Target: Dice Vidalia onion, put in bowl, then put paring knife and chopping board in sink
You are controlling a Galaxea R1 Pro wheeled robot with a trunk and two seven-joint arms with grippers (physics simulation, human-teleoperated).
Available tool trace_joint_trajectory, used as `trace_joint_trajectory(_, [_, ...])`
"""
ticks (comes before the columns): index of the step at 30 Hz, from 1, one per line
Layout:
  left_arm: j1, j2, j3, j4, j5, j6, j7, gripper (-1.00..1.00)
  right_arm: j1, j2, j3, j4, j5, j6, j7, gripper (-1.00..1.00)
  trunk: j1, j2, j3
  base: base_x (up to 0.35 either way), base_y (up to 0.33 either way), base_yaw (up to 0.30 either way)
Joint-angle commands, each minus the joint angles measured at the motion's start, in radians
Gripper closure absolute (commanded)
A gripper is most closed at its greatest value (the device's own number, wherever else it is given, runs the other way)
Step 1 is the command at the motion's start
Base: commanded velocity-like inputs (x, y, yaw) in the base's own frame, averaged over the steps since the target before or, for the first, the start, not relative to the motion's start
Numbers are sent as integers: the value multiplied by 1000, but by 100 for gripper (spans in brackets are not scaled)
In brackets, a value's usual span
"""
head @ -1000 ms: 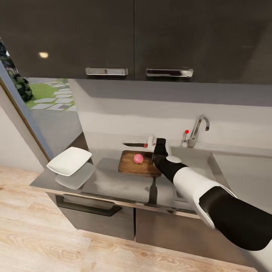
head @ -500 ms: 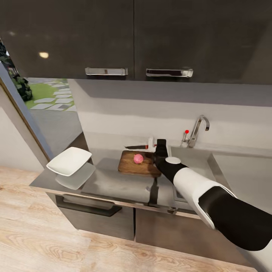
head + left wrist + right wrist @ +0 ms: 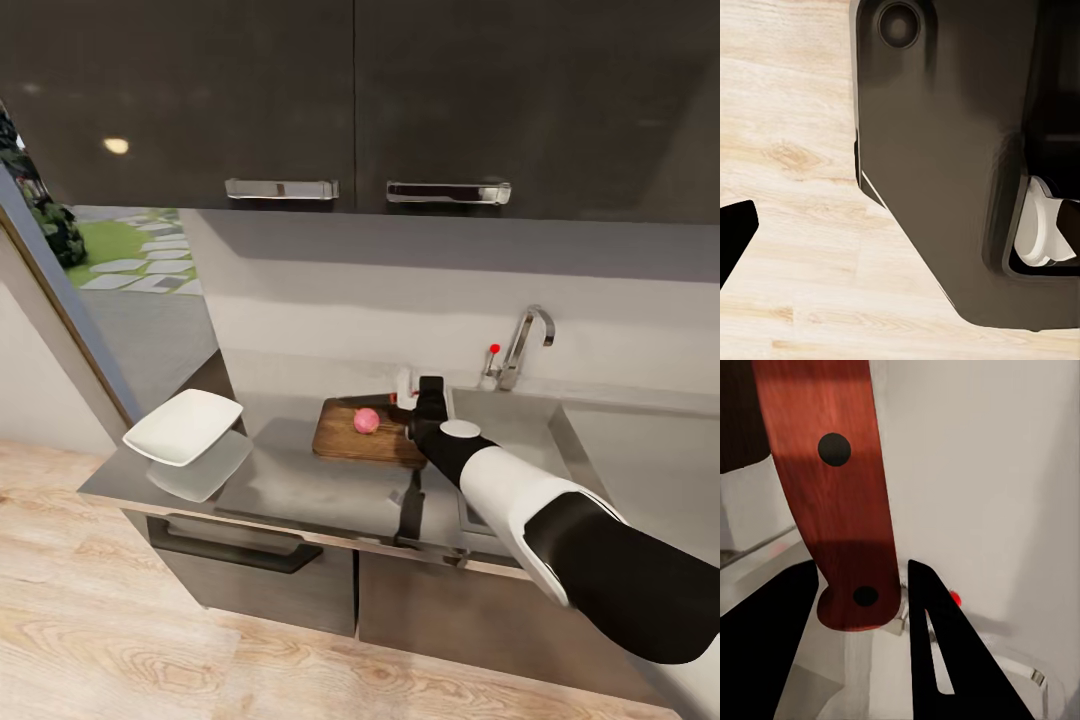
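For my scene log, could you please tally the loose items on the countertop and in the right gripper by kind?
Chopping board: 1
Vidalia onion, on the board: 1
Bowl, at the countertop's left end: 1
Paring knife, handle between the right gripper fingers: 1
Total: 4

Glossy dark upper cabinets point(image 3: 350, 100) with two chrome handles point(image 3: 282, 189) hang over a pale grey wall point(image 3: 400, 310). A small ceiling light reflects in the left door. Grey-brown lower cabinets point(image 3: 300, 580) with a dark bar handle point(image 3: 230, 548) stand on a light wood floor point(image 3: 120, 640). At left, a slanted frame point(image 3: 60, 300) shows grass and stepping stones point(image 3: 140, 260).
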Motion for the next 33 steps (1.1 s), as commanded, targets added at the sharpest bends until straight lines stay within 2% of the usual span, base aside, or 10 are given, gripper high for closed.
trace_joint_trajectory(1, [-2,0,-7,4,10,-7,-6,-100,-1,0,4,3,4,4,3,100,1,-2,-2,0,0,0])
trace_joint_trajectory(10, [-2,0,-7,5,10,-7,-6,-100,-1,0,5,49,4,4,2,100,1,-2,-2,0,0,0])
trace_joint_trajectory(33, [-2,0,-7,5,10,-7,-6,-100,-1,0,5,49,6,4,-5,100,1,-2,-2,0,0,0])
